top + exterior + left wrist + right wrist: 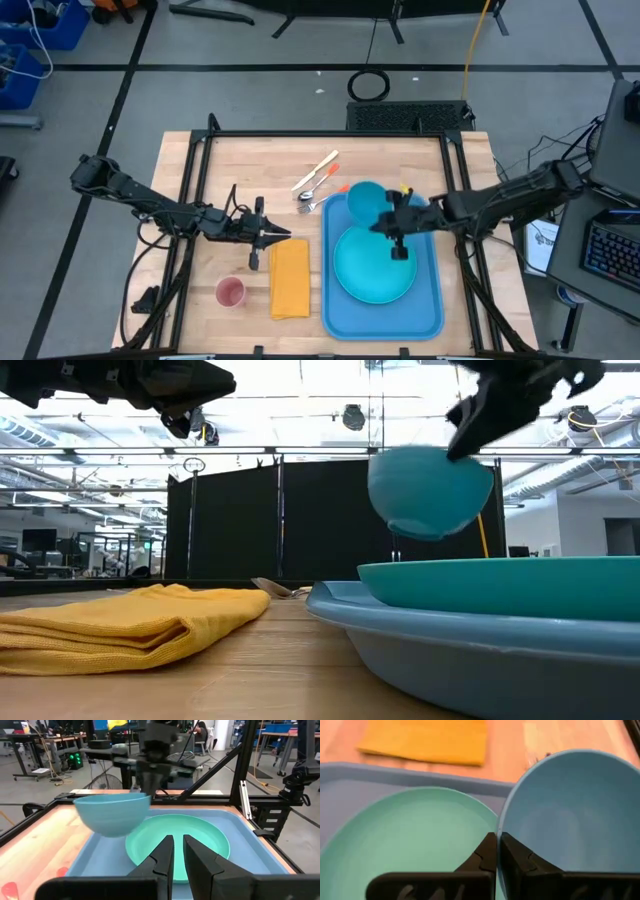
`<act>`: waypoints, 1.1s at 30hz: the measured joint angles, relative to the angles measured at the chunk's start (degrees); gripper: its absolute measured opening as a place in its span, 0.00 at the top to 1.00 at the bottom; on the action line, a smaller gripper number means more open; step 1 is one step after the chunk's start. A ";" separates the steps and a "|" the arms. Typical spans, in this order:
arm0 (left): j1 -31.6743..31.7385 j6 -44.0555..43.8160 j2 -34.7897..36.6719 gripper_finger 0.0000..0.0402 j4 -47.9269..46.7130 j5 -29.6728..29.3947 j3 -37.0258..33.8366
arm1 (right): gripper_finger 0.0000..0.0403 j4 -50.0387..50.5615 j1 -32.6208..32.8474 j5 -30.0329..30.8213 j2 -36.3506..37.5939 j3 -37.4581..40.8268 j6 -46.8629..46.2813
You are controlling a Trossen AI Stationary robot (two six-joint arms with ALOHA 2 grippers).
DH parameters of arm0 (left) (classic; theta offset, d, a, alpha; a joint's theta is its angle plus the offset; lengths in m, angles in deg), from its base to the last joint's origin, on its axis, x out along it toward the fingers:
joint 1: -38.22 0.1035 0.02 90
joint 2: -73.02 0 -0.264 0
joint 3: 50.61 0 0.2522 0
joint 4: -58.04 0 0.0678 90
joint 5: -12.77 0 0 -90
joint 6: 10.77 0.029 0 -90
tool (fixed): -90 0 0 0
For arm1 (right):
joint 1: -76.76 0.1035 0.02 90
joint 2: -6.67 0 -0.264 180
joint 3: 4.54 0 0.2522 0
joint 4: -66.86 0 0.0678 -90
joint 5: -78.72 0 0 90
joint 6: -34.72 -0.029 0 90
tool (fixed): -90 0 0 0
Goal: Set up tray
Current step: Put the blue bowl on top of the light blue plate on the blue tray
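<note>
Right now my right gripper [496,851] has its fingers pinched tight on the rim of the blue bowl [366,198], and I'm holding it up in the air over the far end of the tray [432,310], clear of everything beneath. My left gripper [178,851] hangs over the bare wood just beside the yellow napkin [289,278], fingers nearly together, a narrow gap between them and nothing held.

So, as I judge it, the job is partway along: the turquoise plate [372,268] already lies inside the tray, which sits on the right half of the table, while the bowl is not yet set down. Still outside the tray are the napkin, touching nothing to the tray's left, a small pink cup [231,292] near the napkin's near corner, and some cutlery [315,178] lying at the tray's far left corner.

Beneath it all is a pale wooden tabletop [260,165] inside a black frame. Beyond stretches a grey floor with cables, dark partition screens and workbenches.
</note>
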 joint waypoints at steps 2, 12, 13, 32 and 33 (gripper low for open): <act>0.00 0.00 0.00 0.88 -0.06 0.00 0.00 | 1.00 2.47 2.01 0.05 -1.81 -2.64 -1.66; 0.00 -0.32 0.00 0.88 -1.01 0.00 0.00 | 1.00 12.06 9.13 0.21 -11.39 -9.97 -8.66; 0.00 -0.30 0.00 0.88 -1.13 0.00 0.00 | 1.00 11.92 9.84 0.14 -12.03 -10.41 -8.82; 0.00 -0.73 0.00 0.88 -1.45 0.00 0.00 | 1.00 12.88 17.19 -1.19 -20.56 -11.87 -20.02; 0.00 -0.73 0.00 0.88 -1.48 0.00 0.00 | 1.00 12.74 17.34 -1.41 -20.66 -11.87 -20.41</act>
